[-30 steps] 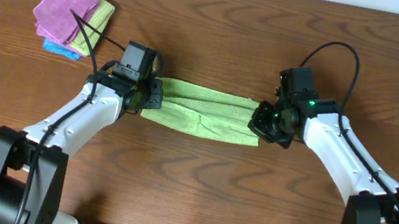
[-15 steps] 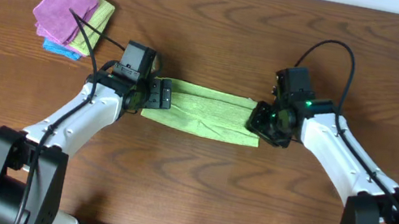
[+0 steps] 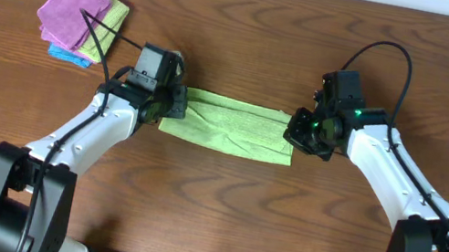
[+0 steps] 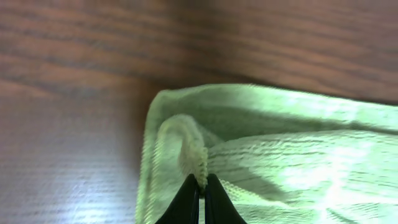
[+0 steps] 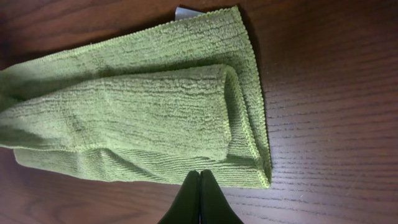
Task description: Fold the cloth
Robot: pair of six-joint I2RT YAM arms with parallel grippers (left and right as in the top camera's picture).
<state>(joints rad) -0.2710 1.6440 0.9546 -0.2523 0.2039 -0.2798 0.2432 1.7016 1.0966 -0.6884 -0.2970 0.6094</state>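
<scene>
The green cloth (image 3: pixel 229 125) lies in a long folded strip across the middle of the table. My left gripper (image 3: pixel 171 104) is at its left end, and in the left wrist view it (image 4: pixel 200 182) is shut on a raised ridge of the cloth (image 4: pixel 280 155). My right gripper (image 3: pixel 299 135) hovers at the cloth's right end. In the right wrist view it (image 5: pixel 199 175) is shut with nothing between the fingertips, over the near edge of the flat, double-layered cloth (image 5: pixel 124 118).
A stack of folded cloths sits at the back left: pink (image 3: pixel 74 9) on top, yellow-green (image 3: pixel 112 18) and blue (image 3: pixel 66 54) beneath. A small white tag (image 5: pixel 185 12) shows at the green cloth's far corner. Bare wooden table (image 3: pixel 210 207) surrounds the cloth.
The left gripper, spread open half a second ago, has closed on the cloth's left end. The right gripper has shifted slightly right and back, and the cloth's right end lies flat.
</scene>
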